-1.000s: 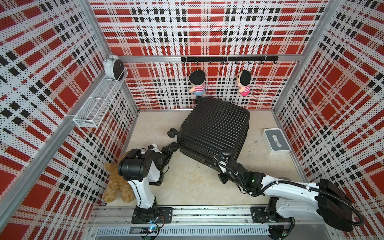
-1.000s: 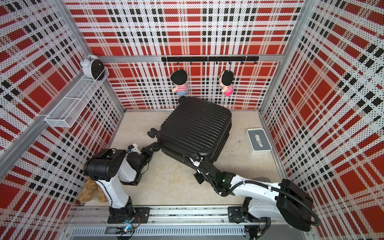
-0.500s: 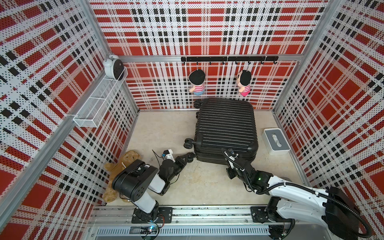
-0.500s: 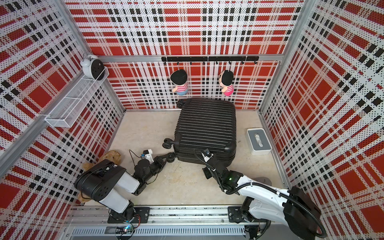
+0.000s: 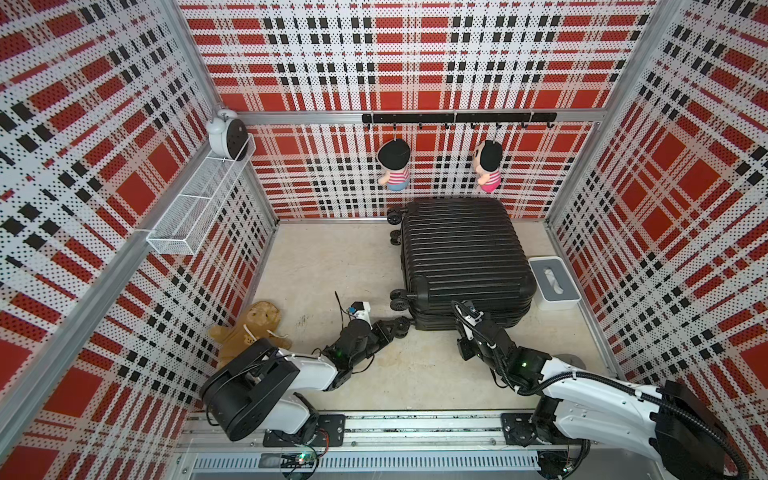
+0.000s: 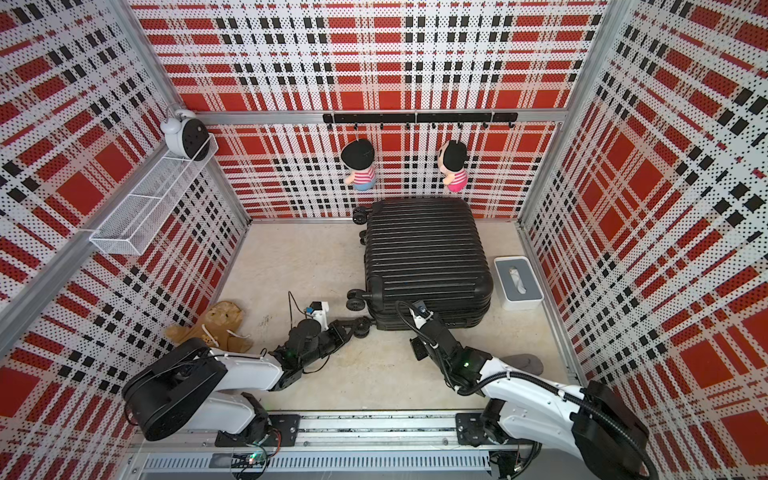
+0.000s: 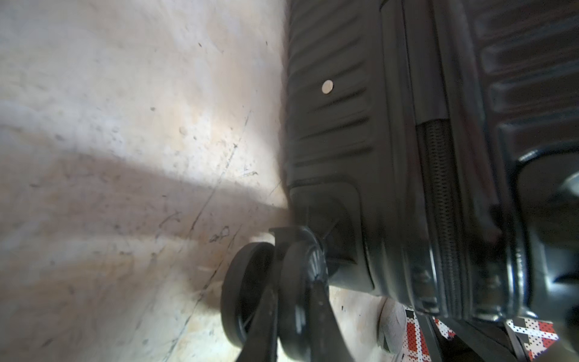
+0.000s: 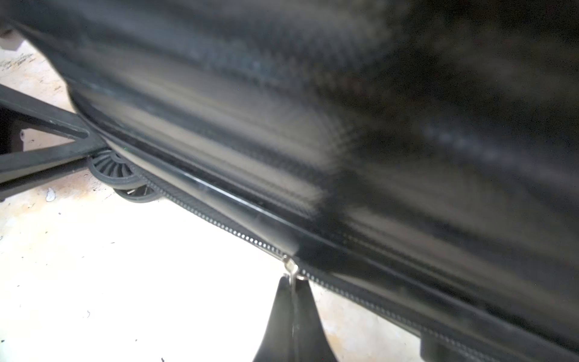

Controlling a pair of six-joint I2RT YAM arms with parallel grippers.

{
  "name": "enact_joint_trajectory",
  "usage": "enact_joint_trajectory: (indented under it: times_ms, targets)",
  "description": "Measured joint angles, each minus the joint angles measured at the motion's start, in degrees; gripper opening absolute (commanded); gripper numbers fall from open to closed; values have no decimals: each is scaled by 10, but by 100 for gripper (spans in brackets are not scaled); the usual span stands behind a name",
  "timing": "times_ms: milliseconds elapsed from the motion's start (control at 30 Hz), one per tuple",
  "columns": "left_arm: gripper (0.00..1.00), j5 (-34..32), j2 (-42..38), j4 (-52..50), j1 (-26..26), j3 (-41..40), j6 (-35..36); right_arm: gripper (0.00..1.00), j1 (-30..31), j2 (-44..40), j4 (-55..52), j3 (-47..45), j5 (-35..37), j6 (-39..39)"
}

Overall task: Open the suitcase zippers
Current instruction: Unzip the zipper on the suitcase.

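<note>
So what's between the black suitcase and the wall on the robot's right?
A small white-and-grey box sits there, close beside the suitcase; both top views show it.

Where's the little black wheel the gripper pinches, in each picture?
In a top view: small black caster wheel at the black ribbed hard-shell suitcase's near corner.
In a top view: same corner.
Left wrist: wheel in the left gripper.
Right wrist: wheel beside the suitcase's edge.
Shared landmark: the suitcase.
</note>
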Motion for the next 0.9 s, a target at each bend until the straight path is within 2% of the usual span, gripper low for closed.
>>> enact_joint_trajectory:
  times_ms: [367,600,633,767,900]
  targets:
    - [0,-34,2,-7,-49,4,-3,0,0,-19,9,-16,2,3]
    - [0,-28,-9,-9,-52,-4,-4,0,0,-35,12,-27,-2,3]
    - [2,-20,-12,-9,-47,-7,-4,0,0,-38,12,-29,-3,3]
    - [28,3,-38,-12,-24,-24,-2,0,0,-42,15,-30,-12,3]
    - [43,12,-97,-43,4,-50,15,0,0,-43,14,-31,-19,3]
